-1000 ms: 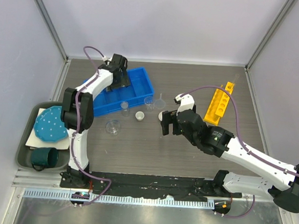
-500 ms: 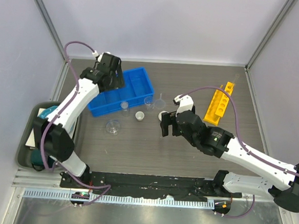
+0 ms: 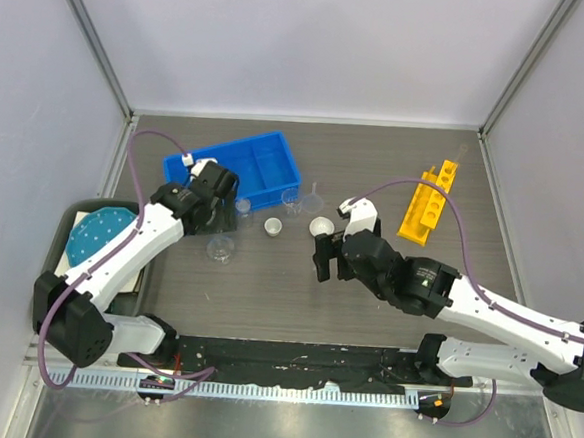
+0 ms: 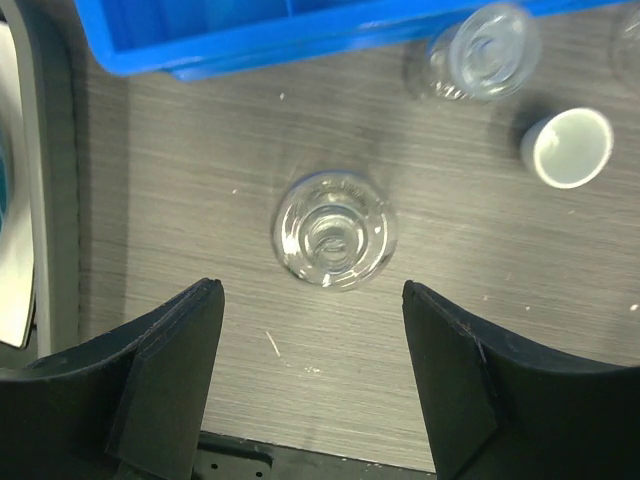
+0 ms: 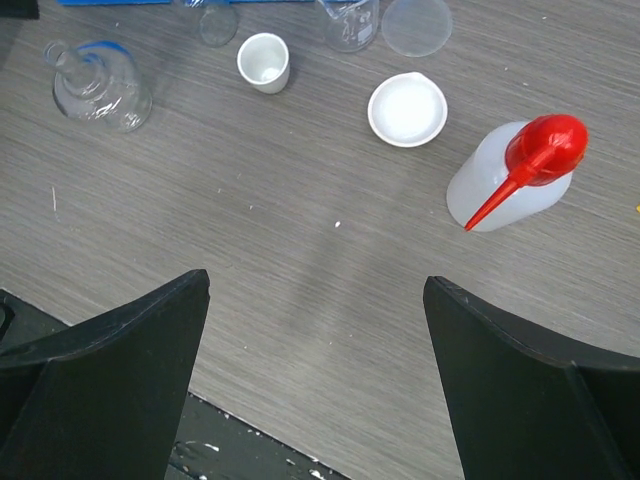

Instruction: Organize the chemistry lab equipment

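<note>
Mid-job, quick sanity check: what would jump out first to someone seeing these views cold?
The bright blue bin at the table's far left and the yellow rack at the far right catch the eye first. Next comes the red-capped squeeze bottle, standing beside the white dish in the right wrist view. The left gripper hangs open right over a clear glass flask just in front of the bin.

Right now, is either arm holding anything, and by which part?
Nothing is held. Both arms' jaws stand open and empty, the left near a glass vessel.
</note>
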You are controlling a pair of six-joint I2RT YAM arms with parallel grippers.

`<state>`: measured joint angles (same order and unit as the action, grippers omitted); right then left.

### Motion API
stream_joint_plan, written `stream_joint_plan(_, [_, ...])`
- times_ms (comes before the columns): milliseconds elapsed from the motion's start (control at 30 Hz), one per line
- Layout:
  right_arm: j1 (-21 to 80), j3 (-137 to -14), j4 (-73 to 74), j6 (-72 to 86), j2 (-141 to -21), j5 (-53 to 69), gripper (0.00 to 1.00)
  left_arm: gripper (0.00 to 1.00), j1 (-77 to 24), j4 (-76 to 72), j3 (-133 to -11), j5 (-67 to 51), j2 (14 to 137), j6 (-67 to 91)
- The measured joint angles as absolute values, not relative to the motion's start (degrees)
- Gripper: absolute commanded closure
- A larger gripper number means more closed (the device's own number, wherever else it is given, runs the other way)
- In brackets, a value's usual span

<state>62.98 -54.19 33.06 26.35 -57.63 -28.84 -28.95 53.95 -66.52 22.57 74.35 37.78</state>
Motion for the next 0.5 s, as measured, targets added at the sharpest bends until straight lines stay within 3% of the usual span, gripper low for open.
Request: stream_joint_plan(500, [71.4, -54.2, 36.5, 30.0, -58.4, -34.4, 0.06, 0.3, -30.0, 49.9, -58.1, 22.4, 77.0, 40.5])
